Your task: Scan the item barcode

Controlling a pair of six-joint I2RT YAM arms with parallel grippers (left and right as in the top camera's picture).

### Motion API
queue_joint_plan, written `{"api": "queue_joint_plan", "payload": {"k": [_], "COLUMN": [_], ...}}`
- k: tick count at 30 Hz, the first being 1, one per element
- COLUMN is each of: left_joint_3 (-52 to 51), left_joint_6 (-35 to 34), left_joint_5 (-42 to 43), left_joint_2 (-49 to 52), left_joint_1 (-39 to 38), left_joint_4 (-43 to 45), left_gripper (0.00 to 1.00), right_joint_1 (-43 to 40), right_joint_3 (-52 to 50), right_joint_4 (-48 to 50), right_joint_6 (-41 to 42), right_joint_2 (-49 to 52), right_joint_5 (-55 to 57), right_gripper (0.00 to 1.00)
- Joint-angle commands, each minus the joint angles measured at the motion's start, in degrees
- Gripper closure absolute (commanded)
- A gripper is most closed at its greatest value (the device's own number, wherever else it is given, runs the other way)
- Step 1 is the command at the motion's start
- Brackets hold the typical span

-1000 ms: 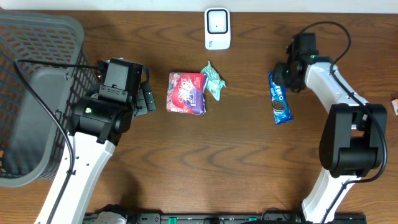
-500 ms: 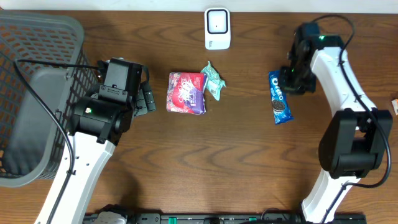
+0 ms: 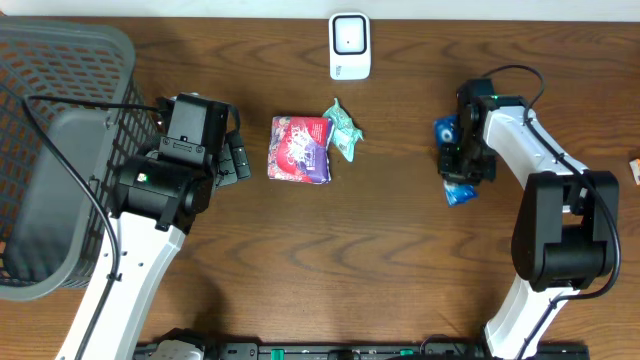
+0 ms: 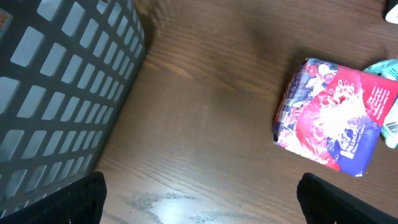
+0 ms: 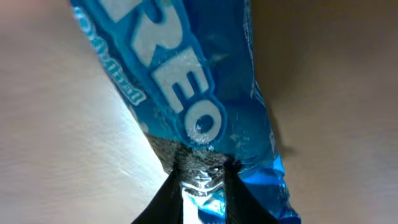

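Blue foil fills the right wrist view: the Oreo pack (image 5: 186,81) lies on the brown wooden table (image 3: 400,250), and the right gripper (image 5: 199,180) has its two dark fingertips (image 5: 166,190) nearly together over the crimped silver seal at one end of the pack, not yet pinching it. From overhead the right gripper (image 3: 462,160) sits on top of the Oreo pack (image 3: 447,130) at the right side of the table, so that only the pack's two blue ends show, one above the gripper and one below it. The white scanner (image 3: 349,45) stands at the far edge of the table, well apart from the pack and to its left. The left gripper (image 3: 235,160) hangs near the grey plastic basket (image 3: 60,60) with its jaws spread wide and nothing between them; in its own camera the left gripper (image 4: 202,186) shows only bare table between the fingers, with the basket (image 4: 62,81) wall on one side. A red and purple snack packet (image 3: 300,150) lies in the middle of the table, and a teal wrapper (image 3: 343,128) touches its right edge; both also show in the left wrist view, the snack packet (image 4: 336,118) beside the teal wrapper (image 4: 385,68).
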Motion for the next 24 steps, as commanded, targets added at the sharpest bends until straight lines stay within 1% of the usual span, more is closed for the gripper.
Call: {"api": "queue_joint_plan", "payload": {"k": [1,3,5,7,8,10,13,15,16,17,20,23,24], "left_joint_3": [-0.1,-0.1,-0.1,-0.1,-0.1,-0.1,-0.1,-0.1,-0.1,-0.1,-0.1,-0.1,-0.1], "left_joint_6": [-0.3,-0.3,-0.3,-0.3,-0.3,-0.3,-0.3,-0.3,-0.3,-0.3,-0.3,-0.3,-0.3], "left_joint_5": [-0.7,-0.7,-0.7,-0.7,-0.7,-0.7,-0.7,-0.7,-0.7,-0.7,-0.7,-0.7,-0.7], "left_joint_2": [0.2,0.2,0.2,0.2,0.2,0.2,0.2,0.2,0.2,0.2,0.2,0.2,0.2], "left_joint_1": [0.2,0.2,0.2,0.2,0.2,0.2,0.2,0.2,0.2,0.2,0.2,0.2,0.2], "left_joint_4": [-0.2,-0.2,-0.2,-0.2,-0.2,-0.2,-0.2,-0.2,-0.2,-0.2,-0.2,-0.2,-0.2], "left_gripper": [0.02,0.02,0.02,0.02,0.02,0.02,0.02,0.02,0.02,0.02,0.02,0.02,0.02], "right_joint_1": [-0.5,-0.4,-0.3,-0.3,-0.1,0.3,1.3,2.0,2.3,2.5,2.9,2.9,2.9], "right_joint_3": [5.2,9.2,12.4,14.5,14.5,13.9,12.1,10.1,9.1,7.9,4.2,0.3,-0.9], "right_joint_4": [-3.5,-5.5,-6.5,-6.3,-5.6,-4.3,-3.0,-1.4,-0.3,1.0,5.0,9.2,10.6], "right_joint_6": [2.3,2.3,2.0,1.6,0.9,-2.7,-7.3,-9.0,-9.5,-9.9,-10.0,-10.0,-10.0], "right_joint_2": [0.5,0.5,0.5,0.5,0.5,0.6,0.7,0.7,0.7,0.7,0.7,0.7,0.7], "right_joint_5": [4.2,4.2,4.0,3.6,3.6,3.6,3.6,3.8,3.9,4.0,5.7,8.4,8.9], "right_gripper": [0.81,0.79,0.74,0.62,0.59,0.56,0.5,0.43,0.38,0.36,0.31,0.32,0.33]}}
